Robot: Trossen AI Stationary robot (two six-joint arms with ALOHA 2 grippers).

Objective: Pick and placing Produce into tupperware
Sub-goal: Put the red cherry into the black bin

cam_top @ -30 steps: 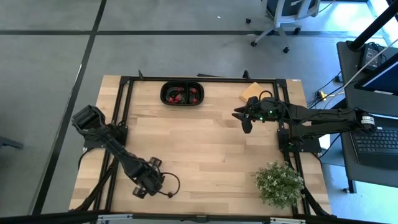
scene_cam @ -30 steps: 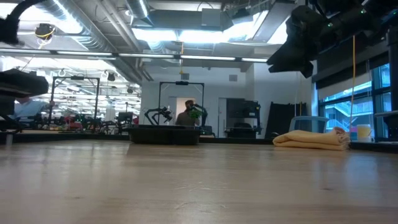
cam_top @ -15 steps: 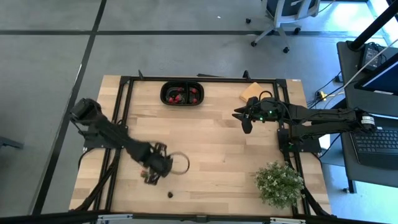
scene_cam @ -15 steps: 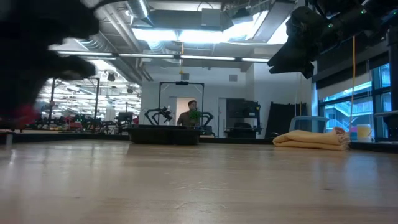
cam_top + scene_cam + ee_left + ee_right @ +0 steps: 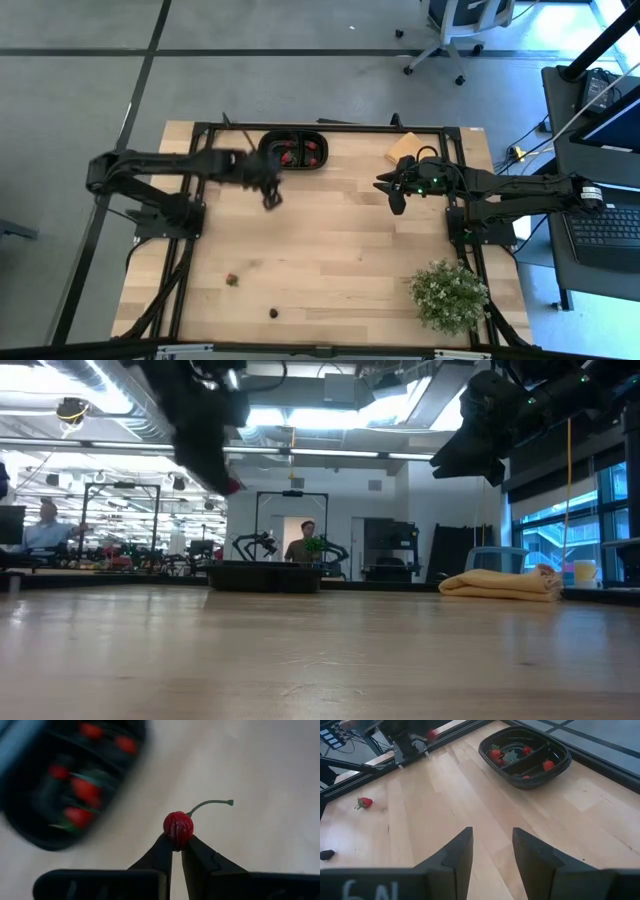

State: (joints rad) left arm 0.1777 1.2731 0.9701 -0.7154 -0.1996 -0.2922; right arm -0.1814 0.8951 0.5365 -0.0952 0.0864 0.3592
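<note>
High view: left tool point(image 5: 271, 196) pinches a cherry point(image 5: 178, 827) beside the tupperware point(image 5: 294, 150); right tool point(image 5: 394, 194) apart.

The tupperware point(image 5: 293, 150) sits at the worktop's point(image 5: 340, 240) far edge, produce in both compartments. The left end effector point(image 5: 268, 190) hangs just near of it, pinching a cherry point(image 5: 178, 827). A strawberry point(image 5: 232, 280) and a berry point(image 5: 273, 313) lie near-left. The plant point(image 5: 448, 294) stands near-right, a pad point(image 5: 401, 149) far-right beside the right end effector point(image 5: 396, 195).

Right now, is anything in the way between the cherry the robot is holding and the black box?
Nothing visible. The left gripper holds the cherry in the air just beside the black container, with only bare table between them.
</note>
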